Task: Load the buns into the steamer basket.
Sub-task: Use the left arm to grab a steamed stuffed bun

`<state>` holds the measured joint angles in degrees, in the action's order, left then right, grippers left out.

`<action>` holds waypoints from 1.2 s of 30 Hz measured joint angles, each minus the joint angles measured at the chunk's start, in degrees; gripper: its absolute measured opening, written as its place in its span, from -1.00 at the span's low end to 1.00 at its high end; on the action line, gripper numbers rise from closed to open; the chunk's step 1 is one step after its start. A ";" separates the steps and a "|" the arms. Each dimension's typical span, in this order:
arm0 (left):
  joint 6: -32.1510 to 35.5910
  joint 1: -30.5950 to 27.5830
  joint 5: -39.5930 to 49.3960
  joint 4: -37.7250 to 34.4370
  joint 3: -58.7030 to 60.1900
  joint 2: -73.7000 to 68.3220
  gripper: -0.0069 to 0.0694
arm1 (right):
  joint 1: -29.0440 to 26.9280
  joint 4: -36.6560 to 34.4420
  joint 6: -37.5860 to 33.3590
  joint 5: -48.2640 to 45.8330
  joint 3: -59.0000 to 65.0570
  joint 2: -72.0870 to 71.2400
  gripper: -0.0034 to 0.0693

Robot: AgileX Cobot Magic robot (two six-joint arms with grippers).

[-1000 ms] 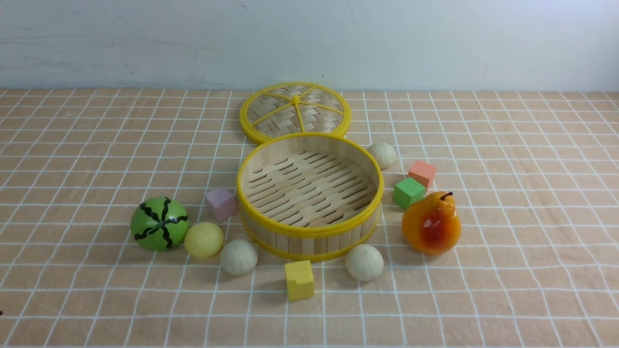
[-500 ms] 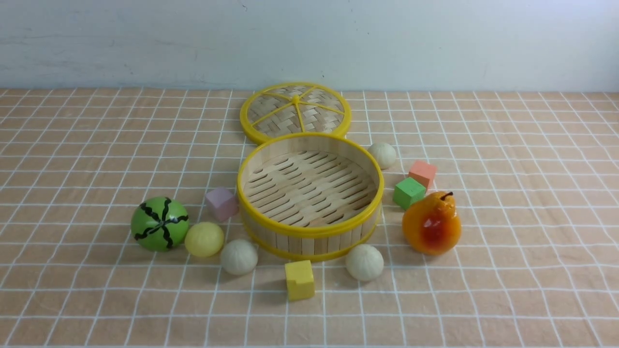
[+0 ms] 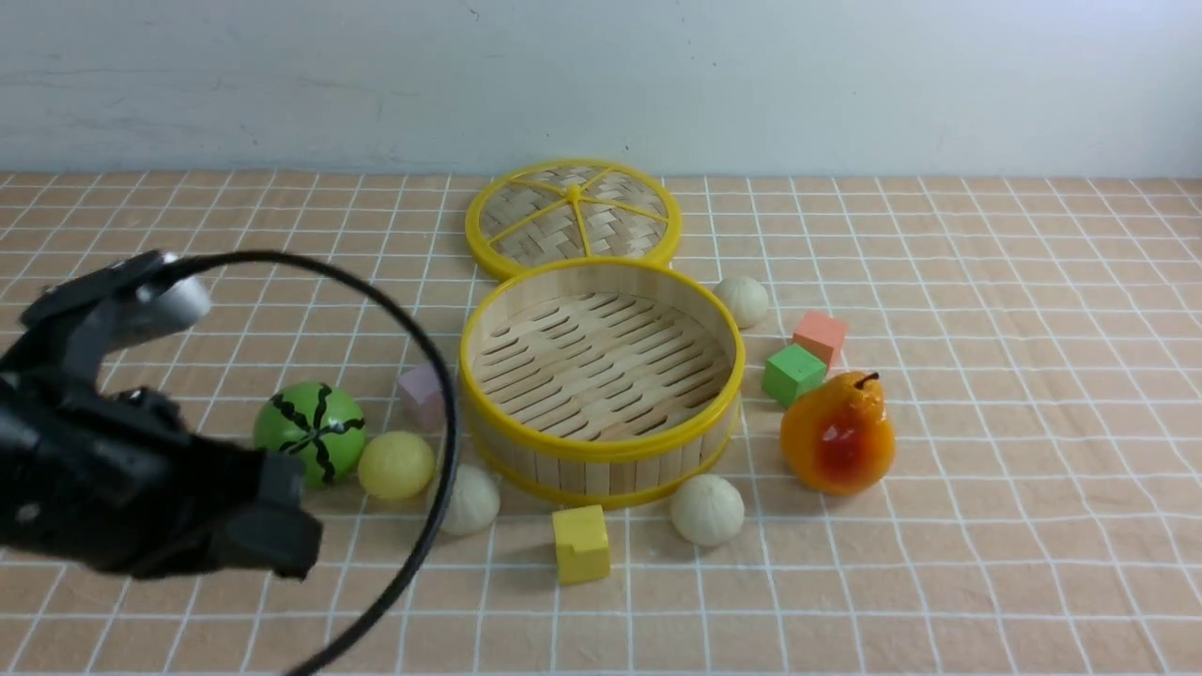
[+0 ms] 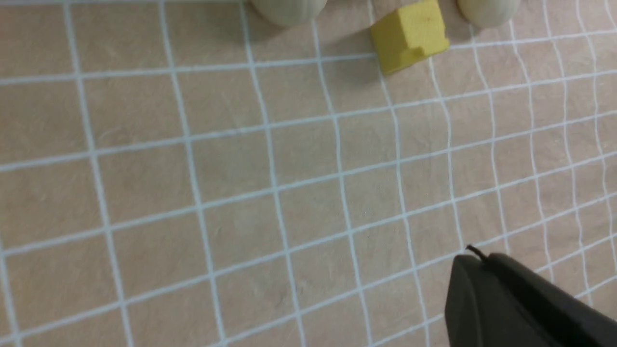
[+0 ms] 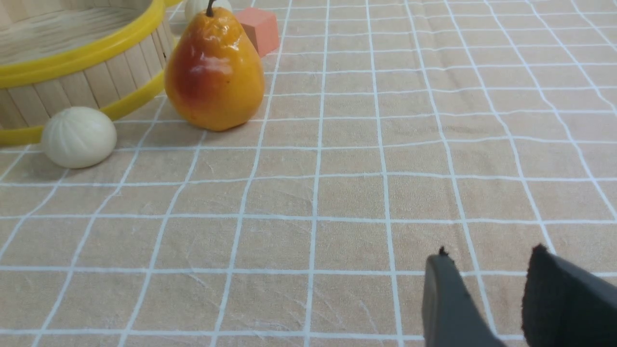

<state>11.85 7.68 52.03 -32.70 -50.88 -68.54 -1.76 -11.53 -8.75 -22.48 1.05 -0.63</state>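
The steamer basket (image 3: 601, 449) stands empty at mid-table. Three off-white buns lie outside it: one at its front left (image 3: 472, 502), one at its front right (image 3: 707, 510), one at its back right (image 3: 742, 300). A pale yellow bun (image 3: 396, 465) rests beside the watermelon ball. My left arm (image 3: 141, 469) hangs over the table's near left. The left gripper (image 4: 475, 261) is shut and holds nothing, short of the front buns (image 4: 289, 7). The right gripper (image 5: 490, 253) is open and empty over bare cloth, well short of the front-right bun (image 5: 78, 136).
A green striped watermelon ball (image 3: 310, 434), an orange pear (image 3: 838, 434), the woven lid (image 3: 573, 218) behind the basket, and yellow (image 3: 581, 543), pink (image 3: 420, 394), green (image 3: 793, 373) and salmon (image 3: 820, 336) cubes ring the basket. A black cable (image 3: 441, 413) arcs past the front-left bun.
My left arm has swung into the front view from the left, its cable now crossing the pink cube and the front-left bun. No bun or block has moved.
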 joint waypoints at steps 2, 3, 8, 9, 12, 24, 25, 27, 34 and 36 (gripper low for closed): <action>0.54 1.17 -0.44 -0.36 -2.95 -4.40 -0.85 | 0.00 0.00 0.00 0.00 0.00 0.00 -0.24; 0.76 2.45 -0.67 -0.04 -4.07 -6.56 -0.85 | 0.00 0.00 0.00 0.00 0.00 0.00 -0.24; 0.32 10.01 -0.30 5.87 -10.94 -14.40 -0.85 | 0.00 0.00 0.00 0.00 0.00 0.00 -0.24; -0.69 10.89 0.04 7.82 -12.95 -15.88 -0.85 | 0.00 0.00 0.00 0.00 0.00 0.00 -0.24; -7.95 10.99 1.44 18.26 -21.75 -24.36 -0.85 | 0.00 0.00 0.00 0.00 0.00 0.00 -0.24; -13.01 6.38 5.05 28.57 -40.52 -44.33 -0.59 | 0.00 0.00 0.00 0.00 0.00 0.00 -0.24; -13.01 6.38 4.85 28.70 -40.78 -44.90 -0.54 | 0.00 0.00 0.00 0.00 0.00 0.00 -0.24; -13.01 6.38 4.56 28.67 -40.99 -45.82 -0.43 | 0.00 0.00 0.00 0.00 0.00 0.00 -0.24; -11.85 6.44 3.54 29.02 -41.05 -48.71 -0.13 | 0.00 0.00 0.00 0.00 0.00 0.00 -0.24; -11.85 6.44 3.23 29.02 -41.05 -49.06 -0.12 | 0.00 0.00 0.00 0.00 0.00 0.00 -0.24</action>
<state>0.00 14.12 55.25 -3.67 -91.93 -117.59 -1.76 -11.53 -8.75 -22.48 1.05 -0.63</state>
